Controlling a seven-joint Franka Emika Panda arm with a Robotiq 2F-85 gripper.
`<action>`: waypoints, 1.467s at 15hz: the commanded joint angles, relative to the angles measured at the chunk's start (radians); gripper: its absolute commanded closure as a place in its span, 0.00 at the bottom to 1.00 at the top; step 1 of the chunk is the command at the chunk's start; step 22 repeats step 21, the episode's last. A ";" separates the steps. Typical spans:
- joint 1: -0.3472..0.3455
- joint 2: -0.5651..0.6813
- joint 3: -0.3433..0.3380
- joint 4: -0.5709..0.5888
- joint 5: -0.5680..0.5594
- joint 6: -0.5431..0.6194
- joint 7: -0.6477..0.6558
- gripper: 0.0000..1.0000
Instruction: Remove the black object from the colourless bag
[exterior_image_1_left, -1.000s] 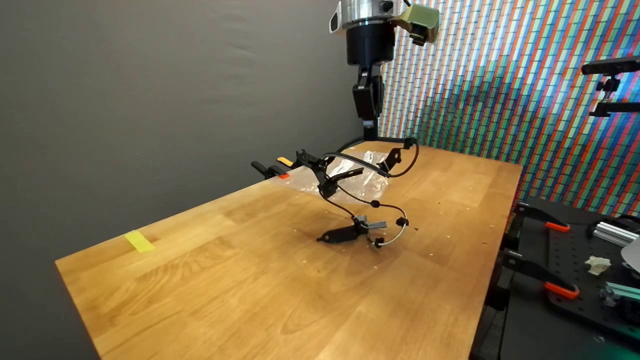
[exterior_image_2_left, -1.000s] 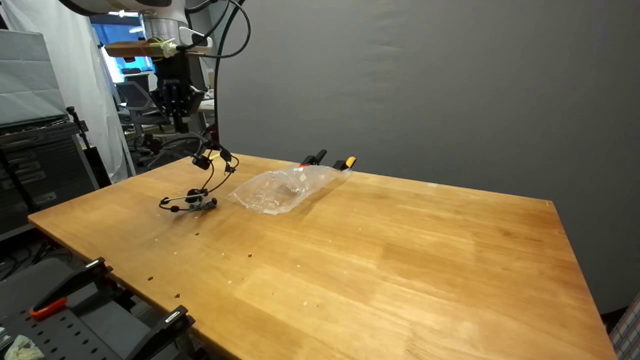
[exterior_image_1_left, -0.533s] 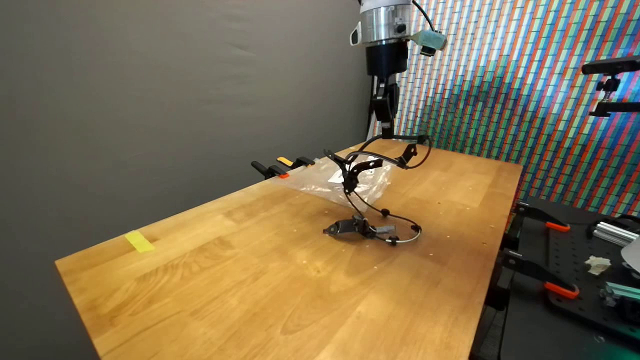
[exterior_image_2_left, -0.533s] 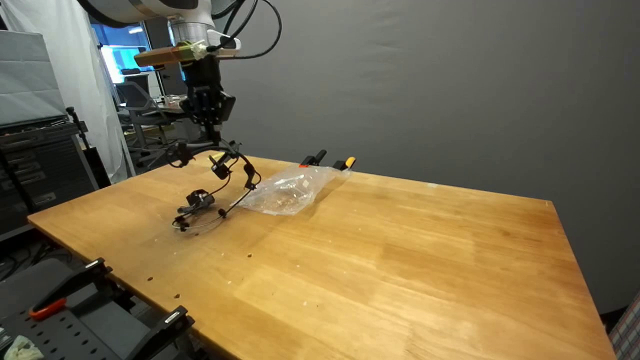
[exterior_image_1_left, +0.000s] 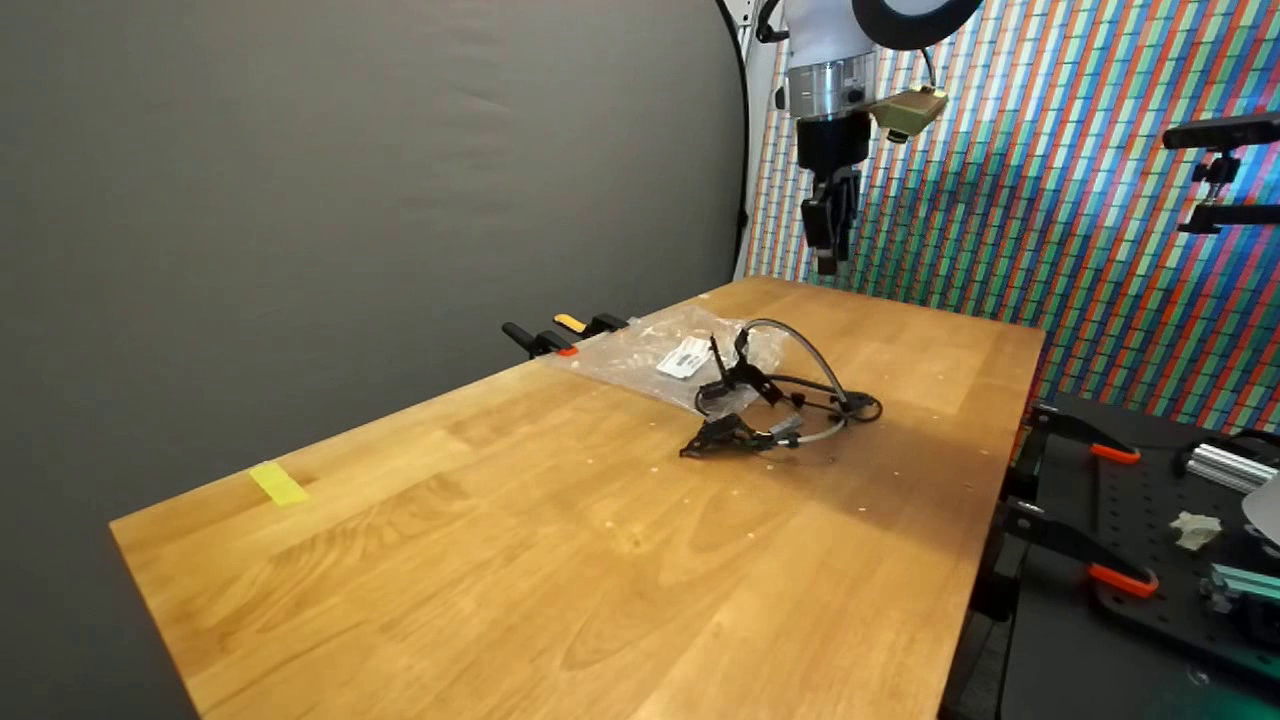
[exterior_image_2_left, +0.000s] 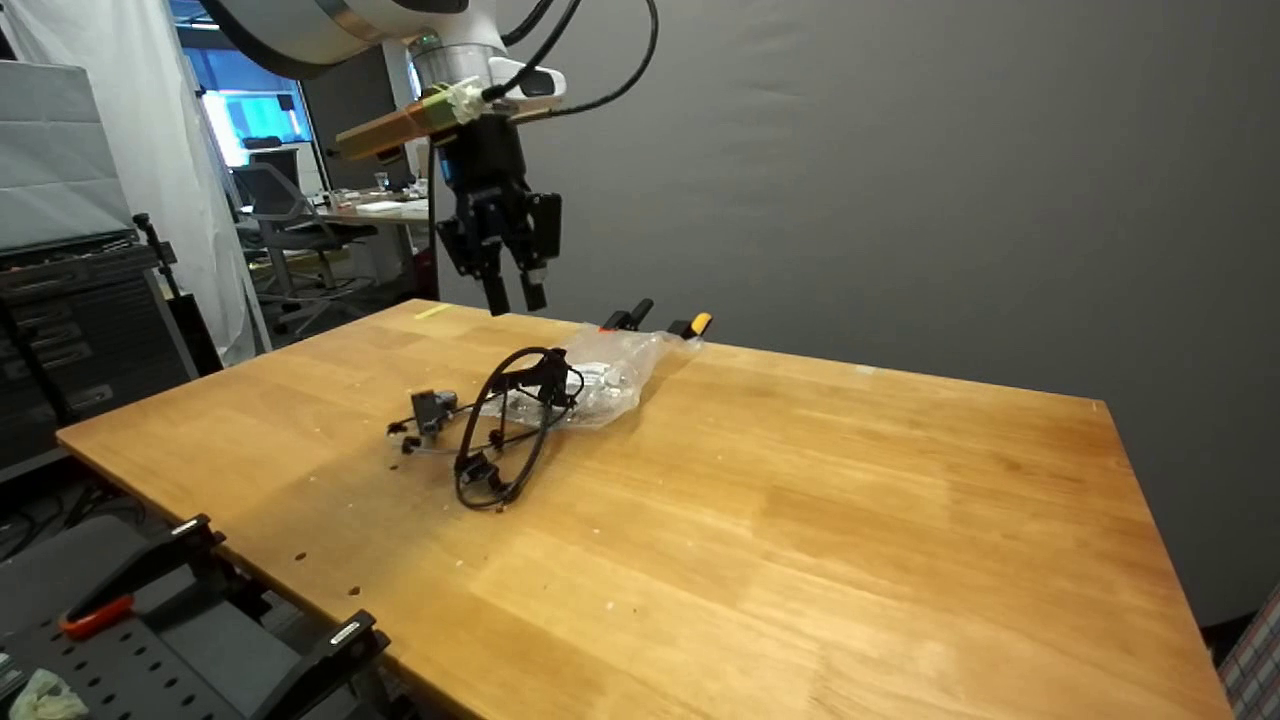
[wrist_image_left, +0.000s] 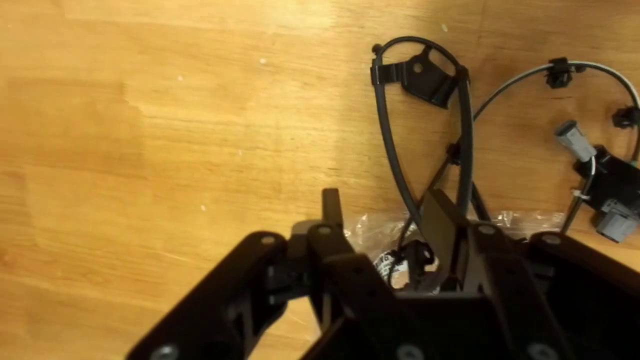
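Observation:
The black object is a looped cable with black brackets and grey connectors (exterior_image_1_left: 745, 376). It lies on the table outside the bag and overlaps the bag's edge; it also shows in an exterior view (exterior_image_2_left: 545, 376) and in the wrist view (wrist_image_left: 429, 82). The colourless bag (exterior_image_1_left: 625, 358) lies flat with a white label; it shows too in an exterior view (exterior_image_2_left: 622, 372) and in the wrist view (wrist_image_left: 367, 230). My gripper (exterior_image_2_left: 515, 294) is above the cable, its fingers apart with nothing held; the wrist view shows the gap between the fingertips (wrist_image_left: 384, 199).
Black clamps with orange and yellow parts (exterior_image_1_left: 545, 342) grip the table edge beside the bag. Yellow tape (exterior_image_1_left: 279, 482) is stuck near that same edge. A dark cart with a perforated plate and clamps (exterior_image_2_left: 130, 650) stands against the opposite side.
The gripper has opened and let go of the black cable, which dropped from hanging to lying on the table. The arm moved rightward in both exterior views; the bag stayed in place.

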 joint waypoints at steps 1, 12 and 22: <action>-0.024 -0.069 -0.015 -0.056 -0.019 0.036 0.036 0.19; 0.000 -0.181 0.047 -0.022 0.105 -0.019 0.094 0.00; 0.015 -0.182 0.059 -0.010 0.227 -0.052 0.042 0.00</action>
